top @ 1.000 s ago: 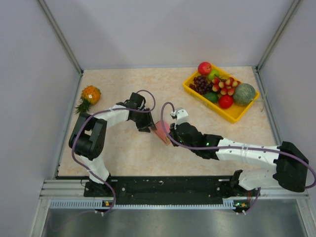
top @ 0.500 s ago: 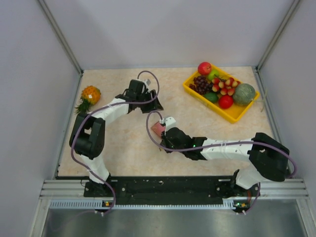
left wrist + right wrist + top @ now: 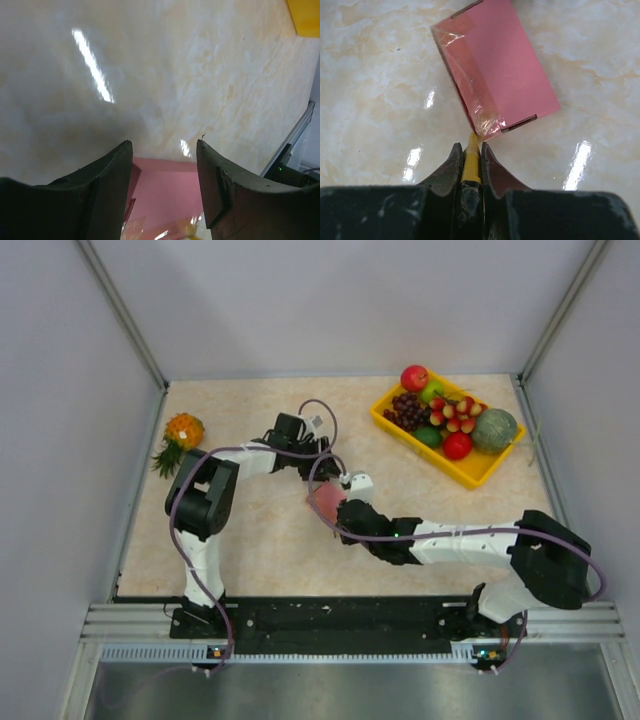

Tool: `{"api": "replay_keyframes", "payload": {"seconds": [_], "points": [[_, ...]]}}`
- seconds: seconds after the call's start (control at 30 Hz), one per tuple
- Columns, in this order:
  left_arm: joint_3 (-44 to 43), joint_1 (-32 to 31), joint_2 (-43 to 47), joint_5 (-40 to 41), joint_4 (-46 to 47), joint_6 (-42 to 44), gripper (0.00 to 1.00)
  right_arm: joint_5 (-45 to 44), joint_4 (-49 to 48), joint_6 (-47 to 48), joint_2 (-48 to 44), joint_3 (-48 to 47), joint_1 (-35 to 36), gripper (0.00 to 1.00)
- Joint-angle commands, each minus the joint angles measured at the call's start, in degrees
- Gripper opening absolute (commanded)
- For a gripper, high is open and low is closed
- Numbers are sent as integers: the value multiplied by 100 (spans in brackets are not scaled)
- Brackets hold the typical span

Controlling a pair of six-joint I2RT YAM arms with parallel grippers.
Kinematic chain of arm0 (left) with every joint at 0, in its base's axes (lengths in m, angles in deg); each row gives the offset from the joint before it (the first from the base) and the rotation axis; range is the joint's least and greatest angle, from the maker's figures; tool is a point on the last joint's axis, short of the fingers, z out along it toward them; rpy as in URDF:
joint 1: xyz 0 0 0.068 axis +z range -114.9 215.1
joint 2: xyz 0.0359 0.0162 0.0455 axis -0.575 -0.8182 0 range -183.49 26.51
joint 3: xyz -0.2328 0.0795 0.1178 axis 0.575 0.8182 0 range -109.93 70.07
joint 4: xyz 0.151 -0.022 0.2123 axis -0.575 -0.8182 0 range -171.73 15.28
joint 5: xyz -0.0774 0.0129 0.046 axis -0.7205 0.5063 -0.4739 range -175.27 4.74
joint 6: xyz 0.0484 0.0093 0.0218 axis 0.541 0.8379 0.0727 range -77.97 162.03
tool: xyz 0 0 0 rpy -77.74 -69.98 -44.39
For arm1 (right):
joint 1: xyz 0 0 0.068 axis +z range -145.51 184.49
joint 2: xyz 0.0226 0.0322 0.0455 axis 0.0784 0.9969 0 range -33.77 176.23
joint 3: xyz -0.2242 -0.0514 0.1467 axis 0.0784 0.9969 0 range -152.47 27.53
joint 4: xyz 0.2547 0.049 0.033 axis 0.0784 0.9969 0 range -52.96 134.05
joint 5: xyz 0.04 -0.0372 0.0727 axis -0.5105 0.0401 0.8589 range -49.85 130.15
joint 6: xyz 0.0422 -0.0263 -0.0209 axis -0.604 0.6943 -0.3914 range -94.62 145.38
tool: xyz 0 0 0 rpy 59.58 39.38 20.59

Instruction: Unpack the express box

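The express box (image 3: 495,75) is a small flat pink cardboard box lying on the marble tabletop, with clear tape over one edge. My right gripper (image 3: 470,145) is shut on a yellow utility knife (image 3: 471,162), whose tip touches the taped near corner of the box. In the top view the box (image 3: 324,503) lies just left of the right gripper (image 3: 340,498). My left gripper (image 3: 162,145) is open, with the box (image 3: 170,192) showing between its jaws and apart from them. In the top view the left gripper (image 3: 325,458) is just behind the box.
A yellow fruit tray (image 3: 478,471) with grapes, apples and a melon stands at the back right. A small pineapple (image 3: 180,433) lies at the back left. Grey walls close three sides. The tray's corner (image 3: 305,17) shows in the left wrist view.
My left gripper pulled back from the box toward the far side, then swung right to just behind it. The right gripper with the knife moved down beside the box, which now lies flatter.
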State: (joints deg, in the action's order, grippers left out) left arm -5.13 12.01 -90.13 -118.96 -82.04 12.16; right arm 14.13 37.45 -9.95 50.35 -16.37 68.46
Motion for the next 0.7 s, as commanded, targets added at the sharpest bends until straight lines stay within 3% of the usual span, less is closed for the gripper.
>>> {"api": "replay_keyframes", "payload": {"seconds": [0.0,0.33,0.53,0.67], "points": [[918,-11,782,-295,922,-184,59,-632,733,-457,-386,258,-164,0],[1876,-72,1423,-639,819,-283,59,-386,426,-256,-642,523,-833,0],[2237,-196,1670,-857,547,-309,42,-307,197,-228,-466,417,-1175,0],[2413,-319,1873,-727,398,-231,41,-237,135,-237,-414,303,-1386,0]]}}
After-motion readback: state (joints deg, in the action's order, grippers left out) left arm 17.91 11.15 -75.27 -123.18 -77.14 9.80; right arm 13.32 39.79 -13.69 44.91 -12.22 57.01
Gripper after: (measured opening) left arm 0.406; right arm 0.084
